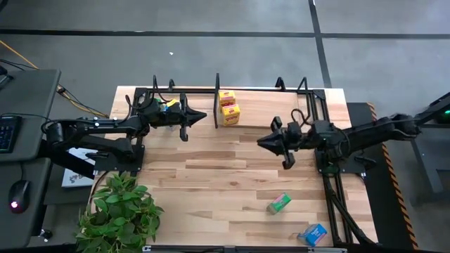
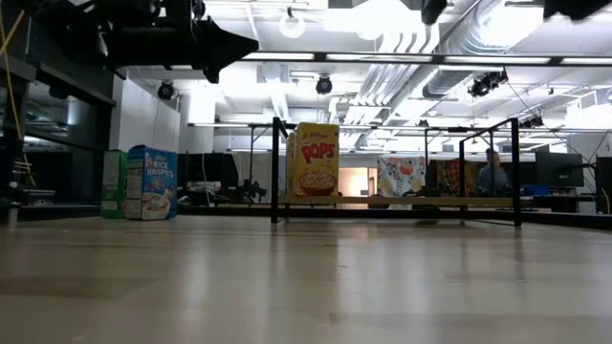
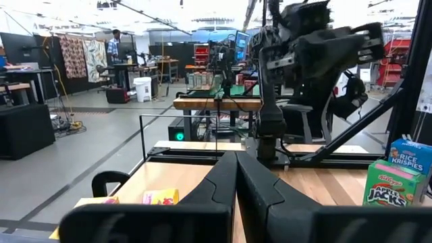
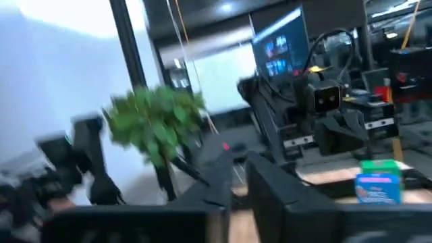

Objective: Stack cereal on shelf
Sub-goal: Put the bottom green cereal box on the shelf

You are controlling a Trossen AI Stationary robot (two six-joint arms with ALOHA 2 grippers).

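The shelf (image 1: 253,90), a black tube frame carrying a light wooden board, stands along the far edge of the table (image 1: 211,176). Two yellow-orange cereal boxes (image 1: 228,107) sit on its board, one touching the other, left of the shelf's middle; in the low view the front box stands upright and reads as a Pops carton. A green cereal box (image 1: 279,203) lies tilted on the table toward the near right corner, and a blue cereal box (image 1: 315,234) lies further toward that corner, close to the near edge. The left wrist view shows a green box (image 3: 389,183) and a blue box (image 3: 410,155) standing together on the tabletop; the low view shows such a pair upright at the left of the table, the blue one (image 2: 151,182) in front. The left gripper (image 1: 199,117) hangs above the table just to the left of the shelf's left end, its fingers pressed together and holding nothing. The right gripper (image 1: 262,140) hangs over the right middle of the table, pointing left, with nothing between its fingers; they appear only slightly parted, though the blurred right wrist view leaves this uncertain. A potted plant (image 1: 119,211) stands at the near left corner.
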